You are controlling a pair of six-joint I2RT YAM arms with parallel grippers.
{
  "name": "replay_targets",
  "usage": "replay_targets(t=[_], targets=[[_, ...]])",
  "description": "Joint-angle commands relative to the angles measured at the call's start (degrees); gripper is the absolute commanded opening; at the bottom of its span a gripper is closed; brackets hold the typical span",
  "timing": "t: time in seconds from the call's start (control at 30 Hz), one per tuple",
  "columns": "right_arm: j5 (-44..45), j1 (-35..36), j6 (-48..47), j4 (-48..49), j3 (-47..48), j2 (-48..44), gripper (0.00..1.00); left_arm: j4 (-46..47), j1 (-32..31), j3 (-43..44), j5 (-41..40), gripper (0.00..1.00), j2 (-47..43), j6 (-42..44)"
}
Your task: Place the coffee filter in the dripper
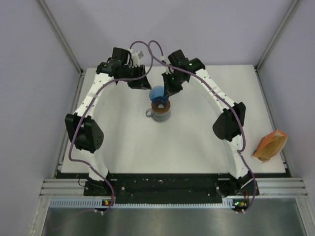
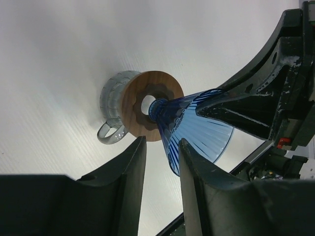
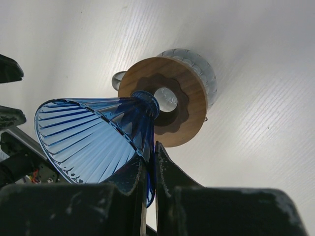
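Observation:
The blue ribbed dripper (image 1: 157,93) has a round wooden collar (image 1: 160,104) and is upright over the grey handled mug (image 1: 159,115). My right gripper (image 3: 150,162) is shut on the dripper's (image 3: 88,132) wall near the rim, one finger inside and one outside. My left gripper (image 2: 161,152) is open and empty. Its fingers stand just beside the dripper's (image 2: 202,135) rim, with bare table showing between them. The right gripper's finger (image 2: 236,105) reaches into the funnel mouth. The tan coffee filter lies at the table's right edge.
The tan coffee filter (image 1: 269,146) lies at the table's right edge. The mug (image 3: 197,64) stands at the table's middle back, handle to the left (image 2: 109,133). Both arms arch in over it from either side.

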Motion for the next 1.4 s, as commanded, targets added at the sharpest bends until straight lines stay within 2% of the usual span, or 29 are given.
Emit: replay_targets(t=[0.0, 0.23, 0.57, 0.67, 0.77, 0.9, 0.93, 1.03, 1.1, 1.27, 1.37], targets=[[-1.0, -0.7, -0.7, 0.5, 2.6, -0.7, 0.0, 3.4, -2.5, 0.0, 0.4, 0.38, 0.8, -1.9], [-1.8, -1.5, -1.0, 0.6, 2.3, -0.4, 0.0, 4.3, -4.5, -2.5, -1.8, 0.38, 1.3, -1.6], [-2.5, -1.7, -1.6, 1.0, 1.4, 0.2, 0.0, 5.4, -5.0, -3.7, -5.2, 0.32, 2.4, -1.4], [-3.0, -1.9, -1.8, 1.0, 1.0, 0.5, 0.0, 5.2, -5.2, -4.2, -5.4, 0.2, 2.6, -1.4], [-3.0, -1.9, -1.8, 1.0, 1.0, 1.1, 0.0, 5.4, -5.1, -4.9, -5.1, 0.0, 2.8, -2.3], [-2.8, -1.9, -1.7, 1.1, 1.3, 1.7, 0.0, 6.0, -5.2, -6.6, -2.8, 0.0, 3.1, -5.6], [-2.4, -1.9, -1.4, 1.2, 1.3, 1.6, 0.03, 6.3, -5.1, -7.2, -1.5, 0.0, 3.0, -6.5], [-0.9, -1.9, -1.1, 2.0, 0.9, 0.7, 0.22, 7.4, -5.0, -8.6, -0.2, 0.0, 2.4, -9.3], [0.1, -1.9, -0.8, 3.3, 0.1, -0.2, 0.29, 7.8, -4.9, -8.6, -0.4, 0.0, 1.9, -10.4], [2.2, -1.9, -0.3, 6.3, -3.2, -2.3, 0.34, 7.6, -5.0, -7.5, -2.7, 0.0, 0.3, -10.4], [2.8, -1.9, -0.3, 6.5, -4.1, -2.4, 0.3, 7.6, -5.0, -7.2, -3.7, 0.0, -0.8, -9.7]])
